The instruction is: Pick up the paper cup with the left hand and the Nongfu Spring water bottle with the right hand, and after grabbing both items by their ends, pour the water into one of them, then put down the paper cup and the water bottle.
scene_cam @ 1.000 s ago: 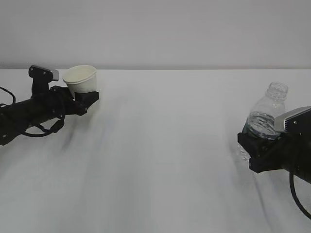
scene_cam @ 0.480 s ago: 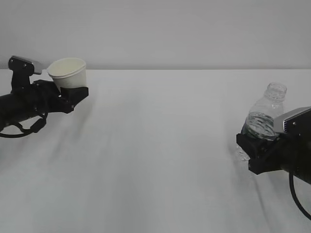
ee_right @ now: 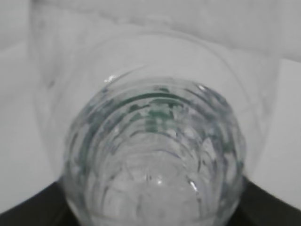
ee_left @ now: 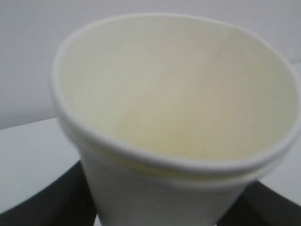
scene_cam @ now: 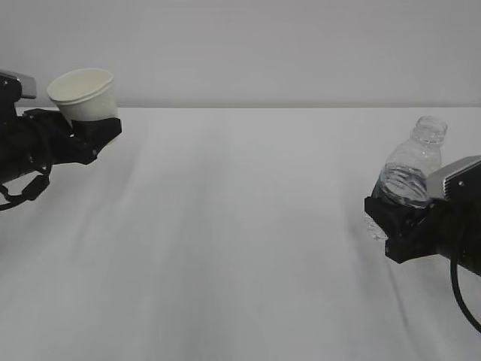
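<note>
Exterior view: the left claw (scene_cam: 89, 129) was closed around the lower part of the paper cup (scene_cam: 81, 94), holding it clear of the white surface (scene_cam: 240, 226) at the far left, mouth up and leaning a little. Gripping it low left the rim free, which suits a cup meant to receive a pour. At the far right, the right claw (scene_cam: 397, 222) was closed on the lower body of the Nongfu Spring water bottle (scene_cam: 412, 174), its uncapped neck uppermost and tilted slightly right, so the water (scene_cam: 404, 188) stayed inside. The two were well apart, so I judged the pour had not begun and the arms needed to come together first.

Left wrist view: the paper cup (ee_left: 174, 117) filled the frame, its inside looking dry and empty. Dark claw parts flanked its base at the bottom corners, pressed against the wall.

Right wrist view: the bottle (ee_right: 153, 155) was seen end-on, ribbed and clear, with hints of green label and water inside. Dark claw parts sat at both lower corners, hugging its sides.
</note>
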Controlling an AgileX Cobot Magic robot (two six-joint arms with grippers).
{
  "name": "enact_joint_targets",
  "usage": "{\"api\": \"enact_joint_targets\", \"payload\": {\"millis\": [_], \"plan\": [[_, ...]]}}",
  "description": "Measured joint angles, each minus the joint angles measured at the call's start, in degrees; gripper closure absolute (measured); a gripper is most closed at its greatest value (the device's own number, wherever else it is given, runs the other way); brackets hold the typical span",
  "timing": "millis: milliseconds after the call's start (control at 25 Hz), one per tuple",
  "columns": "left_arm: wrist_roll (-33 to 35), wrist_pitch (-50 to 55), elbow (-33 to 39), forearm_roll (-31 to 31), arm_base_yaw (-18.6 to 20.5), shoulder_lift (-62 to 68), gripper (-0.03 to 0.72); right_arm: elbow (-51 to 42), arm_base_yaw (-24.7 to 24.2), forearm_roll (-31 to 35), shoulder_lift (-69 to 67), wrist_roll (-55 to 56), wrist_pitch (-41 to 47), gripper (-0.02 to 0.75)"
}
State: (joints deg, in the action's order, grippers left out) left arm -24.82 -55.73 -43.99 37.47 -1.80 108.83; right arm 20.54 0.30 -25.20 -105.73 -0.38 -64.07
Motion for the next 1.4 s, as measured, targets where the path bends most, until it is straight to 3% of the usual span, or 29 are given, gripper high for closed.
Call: {"api": "enact_joint_targets", "payload": {"millis": [640, 960, 1400], "plan": [[5.43, 0.2, 18.36, -8.6, -0.1, -14.87, 0.211, -1.48, 0.0, -3.08, 1.35, 2.68, 0.0, 0.295], [6.33, -0.51, 23.53, -8.96, -0.22, -16.04, 0.211, -3.31, 0.0, -3.08, 1.68, 2.89, 0.0, 0.295], [6.46, -4.07, 24.04, -5.73, -9.72, -16.04, 0.211, -3.54, 0.0, -4.25, 5.48, 3.76, 0.0, 0.296]]}}
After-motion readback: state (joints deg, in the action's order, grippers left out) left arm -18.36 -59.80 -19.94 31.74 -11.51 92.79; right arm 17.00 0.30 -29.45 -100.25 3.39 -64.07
